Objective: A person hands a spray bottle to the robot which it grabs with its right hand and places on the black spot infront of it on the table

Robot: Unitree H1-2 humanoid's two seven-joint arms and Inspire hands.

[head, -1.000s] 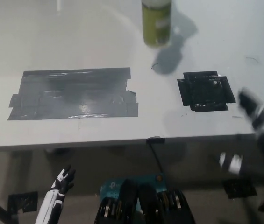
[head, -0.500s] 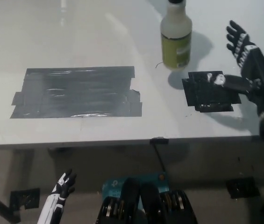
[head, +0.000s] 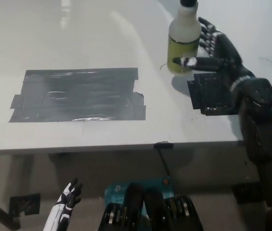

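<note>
A spray bottle (head: 183, 41) with a white upper body and yellow-green liquid shows at the top right, its head cut off by the picture's top edge. My black right hand (head: 213, 50) is open around it: the thumb lies across the bottle's front, and the fingers stand spread and straight behind its right side. Just below the bottle is the small black spot (head: 209, 94) on the white table (head: 126, 29), partly covered by my right wrist. My white left hand (head: 66, 206) rests open at the lower left, below the table's edge.
A large patch of grey tape (head: 78, 95) covers the table's left middle. The table's front edge (head: 102, 146) runs across the picture. A dark marker (head: 23, 204) lies on the floor at the lower left.
My right hand has swung left from beside the black spot to the bottle and now cups it. The bottle sits slightly lower in the picture. The left hand stays low.
</note>
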